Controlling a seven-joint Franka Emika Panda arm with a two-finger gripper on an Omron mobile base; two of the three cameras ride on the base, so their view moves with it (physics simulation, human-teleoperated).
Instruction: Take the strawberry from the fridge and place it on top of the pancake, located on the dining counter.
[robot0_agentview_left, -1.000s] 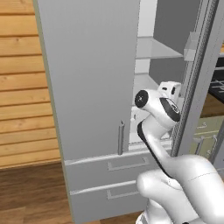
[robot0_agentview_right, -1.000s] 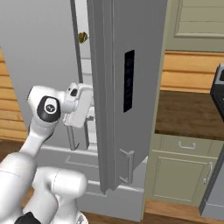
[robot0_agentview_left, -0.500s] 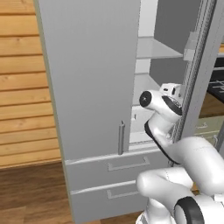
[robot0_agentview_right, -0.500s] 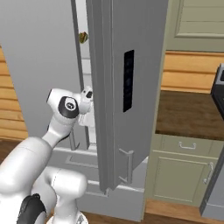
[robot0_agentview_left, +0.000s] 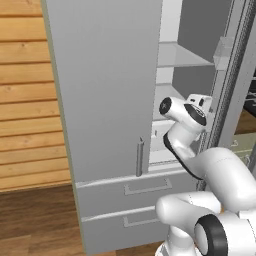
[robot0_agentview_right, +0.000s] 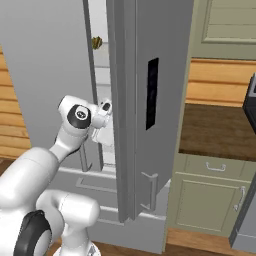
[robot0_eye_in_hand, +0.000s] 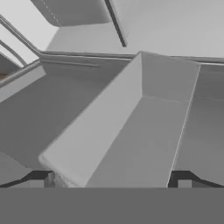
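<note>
No strawberry is clear to me anywhere. My hand reaches into the fridge (robot0_agentview_left: 110, 90) through the gap beside its open right door (robot0_agentview_right: 150, 100), whose edge cuts off most of the shelves. High up, a small yellow-green item (robot0_agentview_right: 96, 42) peeks out, too blurred to name. My fingers (robot0_eye_in_hand: 113, 179) stand wide apart, holding nothing, their tips barely showing, just before a pale bin (robot0_eye_in_hand: 127, 131).

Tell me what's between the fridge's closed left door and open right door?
The robot's arm reaches into that gap in the right base view, with white shelves behind and a yellowish item higher up.
</note>
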